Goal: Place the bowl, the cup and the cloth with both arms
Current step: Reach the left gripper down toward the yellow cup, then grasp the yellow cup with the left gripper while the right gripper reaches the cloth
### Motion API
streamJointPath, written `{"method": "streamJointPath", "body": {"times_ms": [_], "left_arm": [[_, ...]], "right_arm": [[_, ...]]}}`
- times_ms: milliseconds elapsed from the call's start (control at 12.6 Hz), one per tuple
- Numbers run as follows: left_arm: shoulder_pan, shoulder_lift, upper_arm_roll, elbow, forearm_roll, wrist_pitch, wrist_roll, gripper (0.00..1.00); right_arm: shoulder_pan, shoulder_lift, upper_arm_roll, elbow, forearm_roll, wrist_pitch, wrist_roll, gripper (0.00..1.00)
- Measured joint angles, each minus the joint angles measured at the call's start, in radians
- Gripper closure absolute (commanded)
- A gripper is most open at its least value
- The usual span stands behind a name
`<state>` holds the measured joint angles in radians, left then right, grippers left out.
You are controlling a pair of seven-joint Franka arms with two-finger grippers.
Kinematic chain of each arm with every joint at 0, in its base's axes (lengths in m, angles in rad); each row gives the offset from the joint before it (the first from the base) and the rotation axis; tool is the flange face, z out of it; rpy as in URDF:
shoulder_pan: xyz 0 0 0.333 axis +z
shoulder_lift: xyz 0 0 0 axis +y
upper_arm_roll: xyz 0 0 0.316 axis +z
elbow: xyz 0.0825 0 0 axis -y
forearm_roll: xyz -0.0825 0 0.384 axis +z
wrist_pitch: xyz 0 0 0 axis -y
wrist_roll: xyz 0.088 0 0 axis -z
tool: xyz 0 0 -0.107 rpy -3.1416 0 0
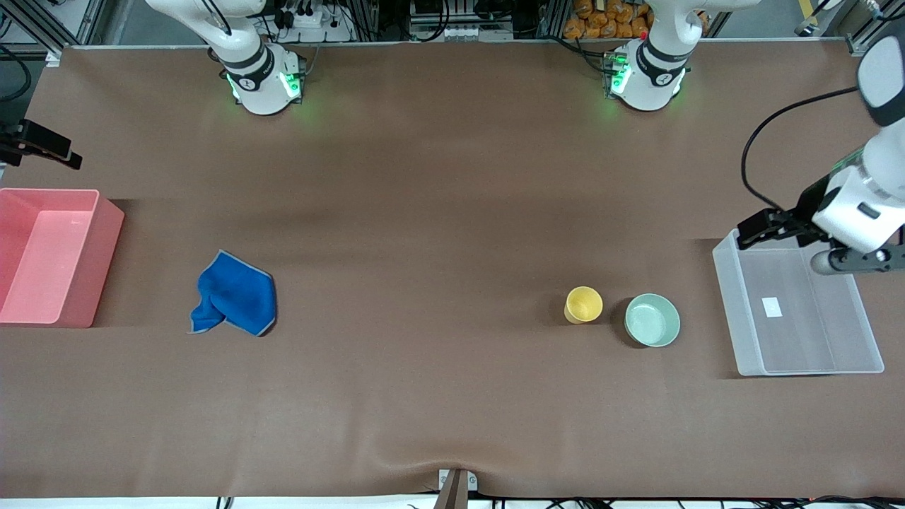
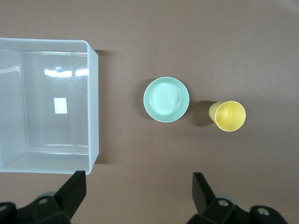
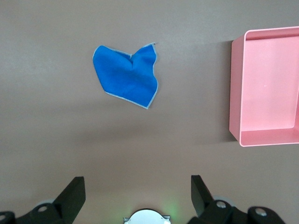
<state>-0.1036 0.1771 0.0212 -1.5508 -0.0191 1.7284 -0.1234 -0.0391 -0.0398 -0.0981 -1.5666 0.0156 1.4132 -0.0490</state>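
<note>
My left gripper (image 2: 135, 196) hangs with its two black fingers spread wide and nothing between them, up over the clear tub (image 1: 795, 314) at the left arm's end of the table (image 1: 438, 212). The tub is a rectangular box of frosted plastic with rounded corners and a small white label on its floor. Beside it on the matte brown tabletop sits the bowl (image 1: 652, 319), round, glossy and pale mint, and just beside that, toward the right arm's end and not touching, stands the cup (image 1: 583, 304), a narrower yellow cylinder with a round rim (no handle on it). My right gripper (image 3: 135, 196) is likewise wide open and empty, held high above bare table near its own base. Below it the cloth (image 1: 235, 295) lies crumpled into a rough heart shape, soft bright blue fabric with a thin grey stitched edge, well apart from the bowl and cup. Between the cloth and the table's end sits a pink bin (image 1: 49, 254), smooth plastic, rectangular, straight-walled.
</note>
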Motion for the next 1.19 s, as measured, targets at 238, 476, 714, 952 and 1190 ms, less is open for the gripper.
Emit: {"method": "streamJointPath", "body": {"times_ms": [238,476,714,952,1190], "left_arm": [[-0.041,0.090,-0.012,-0.001,-0.003,0.066,-0.067,0.00],[-0.062,0.175,-0.022,-0.002,-0.004,0.142,-0.110,0.00],[-0.089,0.252,-0.030,-0.003,-0.007,0.196,-0.186,0.00],[-0.109,0.312,-0.031,-0.002,-0.007,0.230,-0.200,0.00],[-0.123,0.348,-0.032,-0.002,-0.008,0.273,-0.201,0.00]], "right_arm": [[0.000,0.001,0.000,0.000,0.000,-0.003,0.000,0.00],[0.000,0.002,0.000,0.000,0.000,-0.005,0.000,0.00],[0.000,0.002,0.000,0.000,0.000,-0.008,0.000,0.00],[0.000,0.003,0.000,0.000,0.000,-0.009,0.000,0.00],[0.000,0.004,0.000,-0.001,0.001,-0.010,0.000,0.00]]}}
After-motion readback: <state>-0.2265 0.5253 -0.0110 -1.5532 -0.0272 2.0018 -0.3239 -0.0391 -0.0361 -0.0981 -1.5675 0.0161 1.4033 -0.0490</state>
